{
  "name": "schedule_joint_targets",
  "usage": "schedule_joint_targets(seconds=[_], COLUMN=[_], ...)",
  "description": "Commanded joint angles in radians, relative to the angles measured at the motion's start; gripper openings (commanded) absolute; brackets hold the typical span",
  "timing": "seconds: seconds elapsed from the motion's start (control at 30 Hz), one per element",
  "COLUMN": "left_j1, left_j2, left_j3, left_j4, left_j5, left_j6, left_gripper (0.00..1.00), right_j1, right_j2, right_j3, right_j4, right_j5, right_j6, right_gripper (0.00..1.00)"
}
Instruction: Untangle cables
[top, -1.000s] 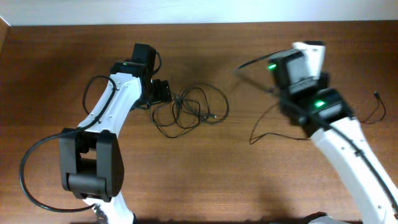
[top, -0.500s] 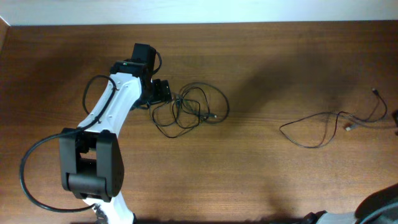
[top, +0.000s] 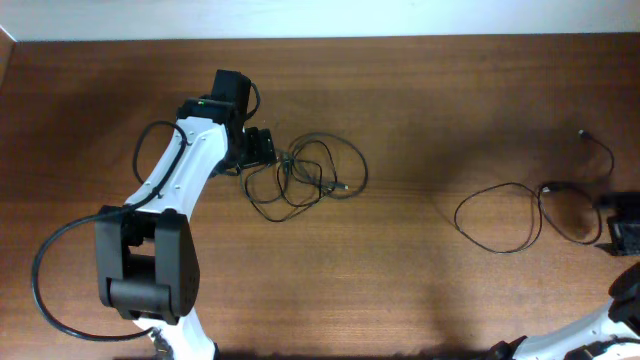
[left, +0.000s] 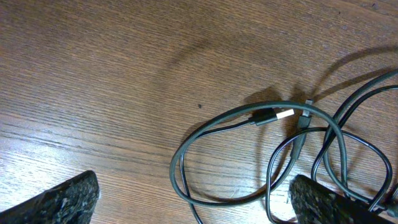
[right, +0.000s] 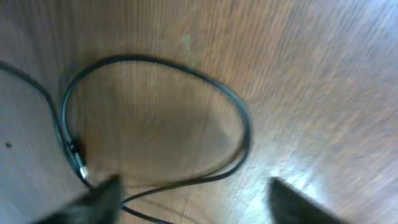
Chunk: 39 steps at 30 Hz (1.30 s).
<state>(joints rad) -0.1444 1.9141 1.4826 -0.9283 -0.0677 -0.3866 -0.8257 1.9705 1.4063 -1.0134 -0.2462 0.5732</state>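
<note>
While a tangled bundle of thin black cords (top: 305, 175) sprawls left of centre on the brown wooden table (top: 400, 100), the overhead view shows the left gripper (top: 262, 148) poised just beside its edge. The bundle spreads away from it toward the table's middle. A separate thin black cord (top: 505, 215) lies looped well apart on the right, near the right gripper (top: 622, 228) at the frame's edge. From the left wrist, the left gripper (left: 194, 202) stands released, fingers wide, with overlapping loops and a small plug (left: 273, 116) lying ahead and toward the view's right side; nothing is gripped. From the right wrist, blurred, the right gripper (right: 193, 199) also looks released, the lone cord's loop lying ahead of its spread fingers on bare wood. The left arm is plainly nearer the knot, but the next grip likely comes from the right one.
</note>
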Motion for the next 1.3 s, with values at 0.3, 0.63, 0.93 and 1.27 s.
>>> schedule_joint_targets(seconds=[0.3,0.63,0.93,1.27], left_j1=[0.003,0.002,0.003,0.003], left_j2=[0.008,0.008,0.008,0.008], left_j3=[-0.008,-0.008,-0.008,-0.008], left_j4=[0.000,0.000,-0.001,-0.001], left_j5=[0.000,0.000,0.000,0.000], left_j6=[-0.003,-0.003,-0.003,-0.003], left_gripper=[0.99,0.99,0.99,0.99], right_j1=[0.375,0.659,0.842,0.925], right_j2=[0.007,0.007,0.007,0.007], right_j3=[0.003,-0.002,-0.002,-0.025], right_j4=[-0.019,-0.072,-0.076,-0.092], right_j5=[-0.012,-0.004,-0.005,0.182], right_j6=[-0.230,-0.279,-0.386,-0.329], right_gripper=[0.99,0.98,0.98,0.99])
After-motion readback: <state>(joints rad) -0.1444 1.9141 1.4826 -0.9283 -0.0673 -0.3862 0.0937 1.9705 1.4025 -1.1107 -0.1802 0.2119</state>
